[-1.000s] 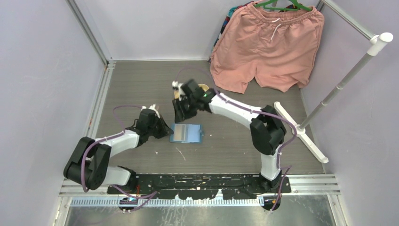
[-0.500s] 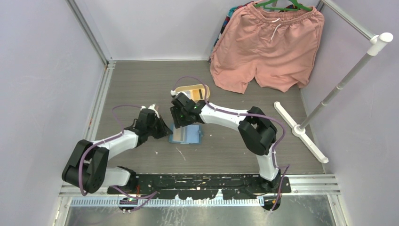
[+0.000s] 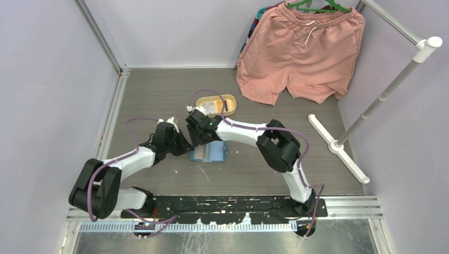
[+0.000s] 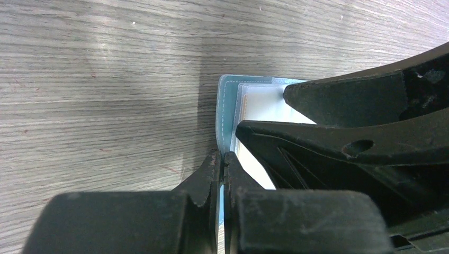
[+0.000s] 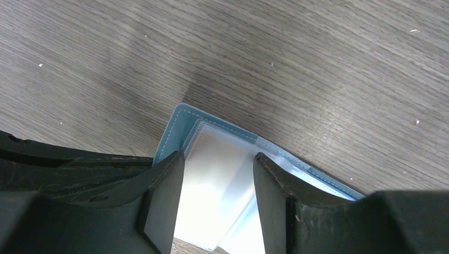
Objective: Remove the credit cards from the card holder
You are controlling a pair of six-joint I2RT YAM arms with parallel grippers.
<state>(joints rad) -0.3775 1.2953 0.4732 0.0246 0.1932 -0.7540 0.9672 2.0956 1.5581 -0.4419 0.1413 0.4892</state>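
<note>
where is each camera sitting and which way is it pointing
Top external: fixed above and behind the bases, looking down on the table; both arms show, with the left tool and right tool at the card holder.
Left wrist: on the left arm, looking along its own shut fingers, pinched on the card holder's edge.
Right wrist: on the right arm, looking down between its own open fingers at the pockets.
Shared: both wrist views show the card holder on the wood-grain table.

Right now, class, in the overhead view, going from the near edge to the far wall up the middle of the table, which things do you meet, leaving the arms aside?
card holder → yellow tray → pink shorts
</note>
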